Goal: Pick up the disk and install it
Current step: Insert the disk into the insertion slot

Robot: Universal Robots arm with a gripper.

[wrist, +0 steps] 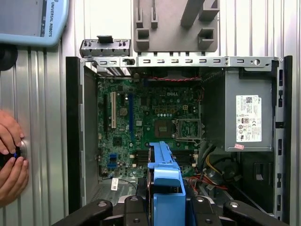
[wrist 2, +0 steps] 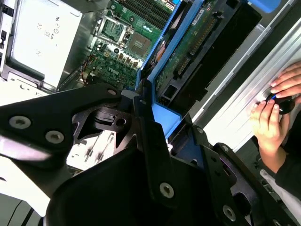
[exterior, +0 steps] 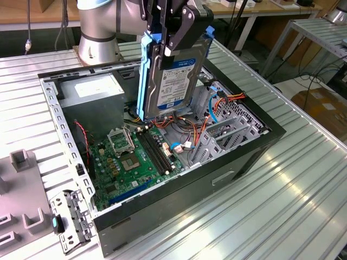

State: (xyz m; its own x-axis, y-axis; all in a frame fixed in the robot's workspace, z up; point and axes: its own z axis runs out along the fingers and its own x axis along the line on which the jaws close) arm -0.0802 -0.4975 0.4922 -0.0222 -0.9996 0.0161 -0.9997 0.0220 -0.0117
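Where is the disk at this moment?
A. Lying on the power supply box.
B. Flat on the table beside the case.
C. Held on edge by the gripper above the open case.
C: the gripper clamps the disk near its top, and it hangs upright over the motherboard.

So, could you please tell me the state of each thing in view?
disk, upright, held over the open case.
hand, shut on the disk's top edge.
computer case, lying on its side, cover off.
power supply, mounted inside the case.
person's hands, holding a dark object on the table.
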